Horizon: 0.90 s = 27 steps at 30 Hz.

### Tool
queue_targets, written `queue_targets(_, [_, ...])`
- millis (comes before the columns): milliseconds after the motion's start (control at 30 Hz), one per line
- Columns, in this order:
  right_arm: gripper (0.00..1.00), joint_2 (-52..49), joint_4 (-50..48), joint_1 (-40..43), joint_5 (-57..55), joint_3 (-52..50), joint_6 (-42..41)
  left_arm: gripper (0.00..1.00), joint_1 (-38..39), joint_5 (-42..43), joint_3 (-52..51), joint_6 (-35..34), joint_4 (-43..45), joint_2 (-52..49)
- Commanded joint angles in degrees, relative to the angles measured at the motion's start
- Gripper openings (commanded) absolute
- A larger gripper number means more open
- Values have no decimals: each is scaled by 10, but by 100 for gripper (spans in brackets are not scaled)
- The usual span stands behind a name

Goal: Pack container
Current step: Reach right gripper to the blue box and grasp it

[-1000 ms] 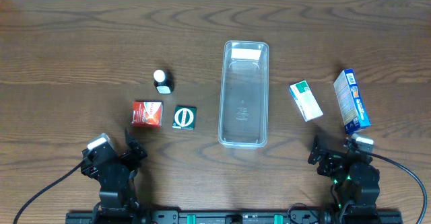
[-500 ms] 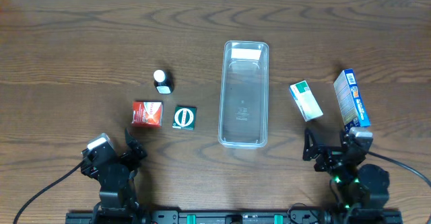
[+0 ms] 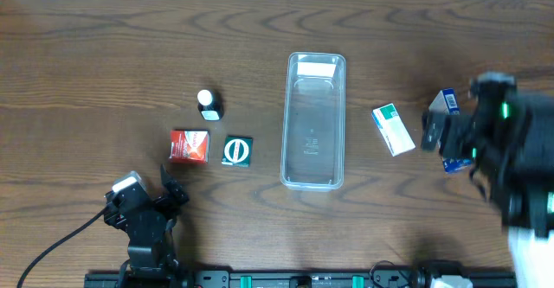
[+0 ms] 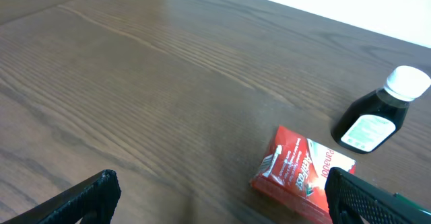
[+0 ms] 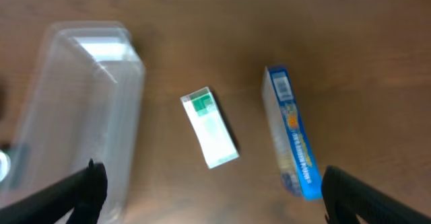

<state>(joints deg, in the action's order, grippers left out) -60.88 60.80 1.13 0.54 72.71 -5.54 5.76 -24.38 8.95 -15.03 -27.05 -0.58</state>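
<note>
The clear container (image 3: 312, 132) lies empty mid-table with a white label at its far end; it also shows in the right wrist view (image 5: 74, 116). A white-and-green box (image 3: 393, 129) (image 5: 210, 128) and a blue box (image 3: 447, 103) (image 5: 291, 133) lie to its right. My right gripper (image 3: 446, 137) (image 5: 215, 197) is open and empty, raised above these boxes, and partly hides the blue box in the overhead view. My left gripper (image 3: 164, 193) (image 4: 215, 204) is open and empty, low near the front left edge.
A red box (image 3: 189, 146) (image 4: 300, 173), a green box (image 3: 236, 150) and a dark bottle with a white cap (image 3: 209, 105) (image 4: 377, 113) stand left of the container. The red box lies just ahead of my left gripper.
My right arm has lifted from the front right edge and swung back over the blue box, and is blurred with motion. The left arm and the objects have not moved.
</note>
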Motion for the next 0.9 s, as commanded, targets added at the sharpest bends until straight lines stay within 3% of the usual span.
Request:
queue_targets(0, [99,-98,52,34,-25,71,35,98,-2,-3,-11,-3,-3,4])
queue_targets(233, [96,-240,63,99,-16,90,35,98,-2,-3,-11,-3,-3,4])
queue_targets(567, [97,-346,27,117,-44,90,35,98,-2,-3,-11,-3,-3,4])
queue_targets(700, [89,-388,4,117,-49,90,35,98,-2,-3,-11,-3,-3,4])
queue_targets(867, [71,-426,0,117,-46,90,35,98,-2,-3,-11,-3,-3,4])
